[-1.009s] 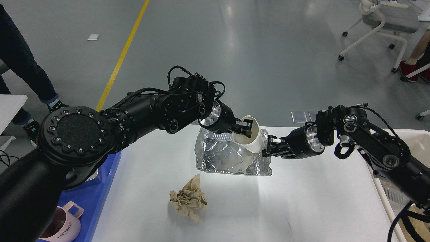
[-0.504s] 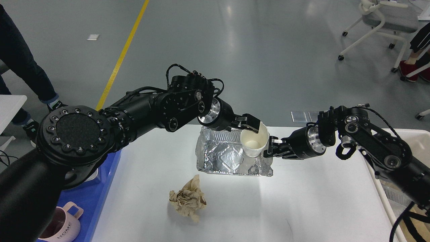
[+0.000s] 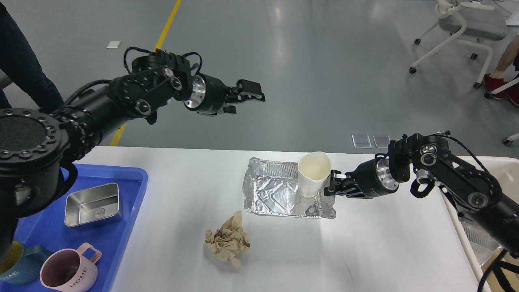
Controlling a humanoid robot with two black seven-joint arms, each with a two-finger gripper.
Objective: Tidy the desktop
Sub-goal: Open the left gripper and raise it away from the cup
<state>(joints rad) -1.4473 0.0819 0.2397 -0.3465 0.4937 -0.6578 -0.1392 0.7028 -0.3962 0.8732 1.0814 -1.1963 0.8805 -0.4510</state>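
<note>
1. The desktop (image 3: 365, 251) fills the lower middle, between a blue tray (image 3: 121, 227) at left and a white bin (image 3: 502, 170) at right
2. A paper cup (image 3: 313, 178) is upright over a foil tray (image 3: 275, 194); a crumpled brown paper (image 3: 227, 239) lies nearer
3. Left gripper (image 3: 249, 92) hangs high above the far edge, jaws apart, empty
4. Right gripper (image 3: 334, 186) sits just beside the cup; whether it grips I cannot tell

Arms: two matte black jointed robot arms, thick rounded segments.
Left shoulder: round black disc ringed with small silver screws.
Wrists: shiny silver metal collars.
Cables: thin black looped wires at wrists.
Grippers: black two-fingered left gripper (image 3: 248, 94); black right gripper (image 3: 333, 187).
</note>
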